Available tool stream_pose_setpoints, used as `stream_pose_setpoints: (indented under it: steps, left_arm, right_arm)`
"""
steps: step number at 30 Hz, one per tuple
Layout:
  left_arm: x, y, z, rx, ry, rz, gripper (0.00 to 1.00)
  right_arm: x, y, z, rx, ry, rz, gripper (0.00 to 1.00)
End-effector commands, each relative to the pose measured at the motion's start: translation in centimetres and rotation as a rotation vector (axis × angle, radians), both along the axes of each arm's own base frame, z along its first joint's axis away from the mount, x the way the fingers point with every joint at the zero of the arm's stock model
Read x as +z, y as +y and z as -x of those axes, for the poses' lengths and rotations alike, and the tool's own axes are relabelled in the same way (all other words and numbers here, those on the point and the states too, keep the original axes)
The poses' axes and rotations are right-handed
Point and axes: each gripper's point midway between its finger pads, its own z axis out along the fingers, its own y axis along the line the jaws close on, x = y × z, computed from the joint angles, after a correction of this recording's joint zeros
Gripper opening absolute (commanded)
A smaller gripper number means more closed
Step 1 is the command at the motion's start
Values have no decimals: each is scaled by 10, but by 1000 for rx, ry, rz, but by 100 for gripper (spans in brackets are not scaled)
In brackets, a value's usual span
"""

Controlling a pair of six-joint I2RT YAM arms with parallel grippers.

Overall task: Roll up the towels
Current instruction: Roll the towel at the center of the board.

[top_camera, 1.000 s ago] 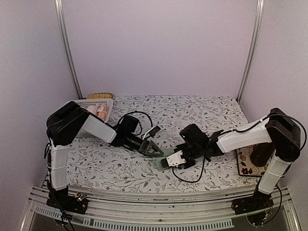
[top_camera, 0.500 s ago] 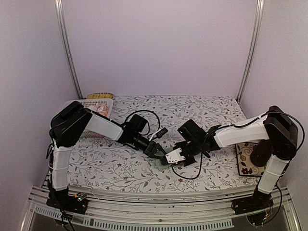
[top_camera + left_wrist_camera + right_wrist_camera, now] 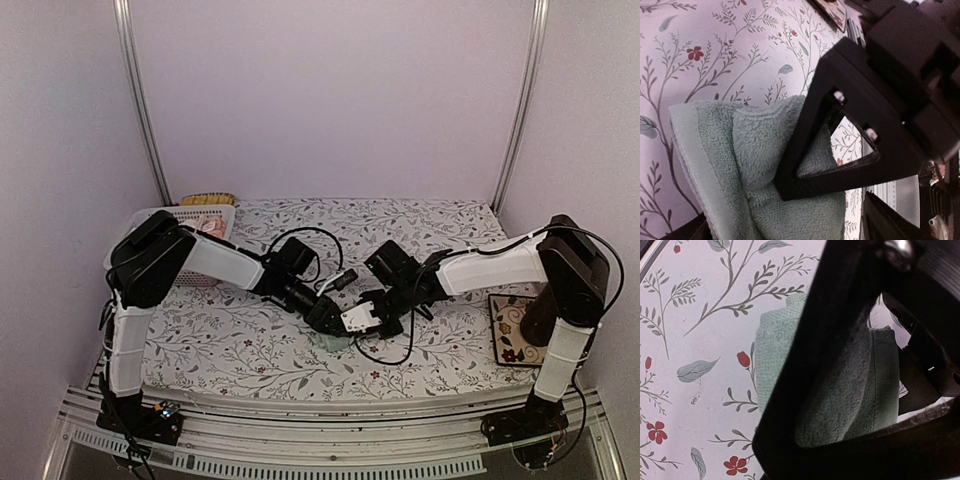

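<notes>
Roll in progress on mint towel point(image 3: 330, 342), bunched at front centre of worktop point(image 3: 230, 352), between both tools. Right tool point(image 3: 360, 320) is clenched on a folded edge. Left tool point(image 3: 325, 314) is released, jaws wide, straddling the loose fold. My read: right anchors low; left should close on the whole fold, not just the top layer, then turn it over with tension. Tools are crowded, so collision risk. Salmon towel point(image 3: 208, 228) is in basket point(image 3: 165, 213), far left.

towel point(image 3: 332, 343) on table point(image 3: 230, 348), basket point(image 3: 186, 214) far left
</notes>
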Motion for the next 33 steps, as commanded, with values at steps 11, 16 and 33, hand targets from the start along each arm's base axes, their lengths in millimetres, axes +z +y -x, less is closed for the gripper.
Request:
stream_pose_setpoints:
  steps: [11,16,33]
  left_arm:
    - [-42,11,27,-55,-62,-201,80]
    - [-44,13,26,-54,-94,-225,69]
    - [-44,21,28,-38,-119,-261,0]
  right_arm:
    - [-17,-6,5,9,195,100,9]
    - [-16,-5,1,-1,212,116,10]
    - [12,-4,-16,-90,157,39,51]
